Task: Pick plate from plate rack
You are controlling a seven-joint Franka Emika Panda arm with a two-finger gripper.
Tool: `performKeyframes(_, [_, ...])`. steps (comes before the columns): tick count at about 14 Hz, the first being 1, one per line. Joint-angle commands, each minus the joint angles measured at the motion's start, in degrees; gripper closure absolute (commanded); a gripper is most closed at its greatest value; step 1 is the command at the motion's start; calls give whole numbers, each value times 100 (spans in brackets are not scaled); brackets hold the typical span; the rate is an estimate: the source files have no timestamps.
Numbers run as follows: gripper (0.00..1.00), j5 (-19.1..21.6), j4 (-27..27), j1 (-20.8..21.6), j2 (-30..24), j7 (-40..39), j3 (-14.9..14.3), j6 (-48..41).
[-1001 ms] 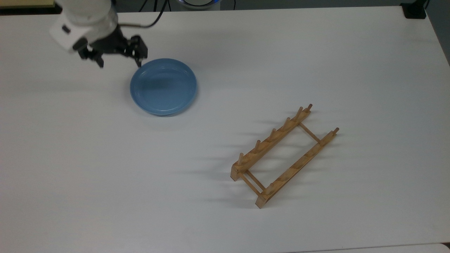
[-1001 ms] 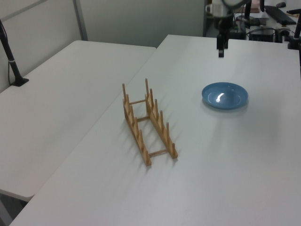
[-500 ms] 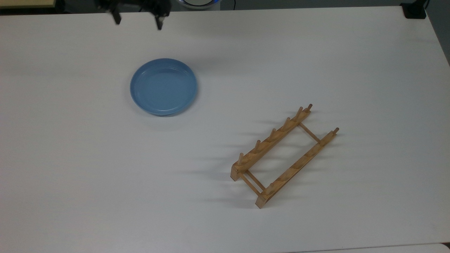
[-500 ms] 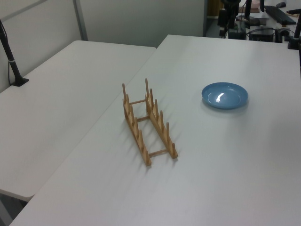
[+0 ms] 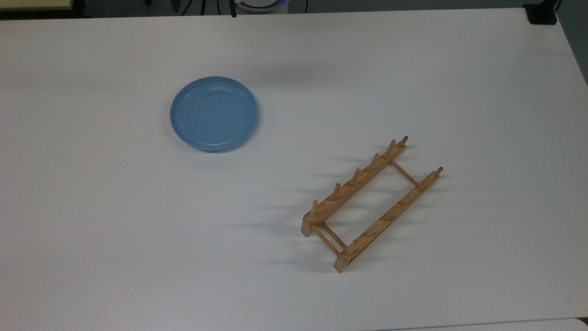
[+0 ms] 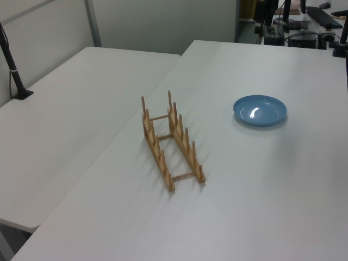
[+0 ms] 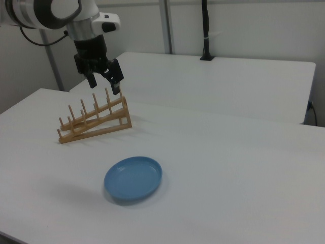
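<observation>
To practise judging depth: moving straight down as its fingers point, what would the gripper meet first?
Not the plate rack, though it looks just under the open gripper in the right view; depth is unclear, so perhaps the table.

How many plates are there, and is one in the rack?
1. The light-blue plate lies flat on the white table, apart from the wooden plate rack, which holds no plate.
</observation>
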Motion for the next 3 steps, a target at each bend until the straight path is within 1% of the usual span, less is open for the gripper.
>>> performKeyframes(1, [0,4,-118,115,-64,-663,-134,97])
performKeyframes(3, [0,5,-118,97,-64,-663,-143,89])
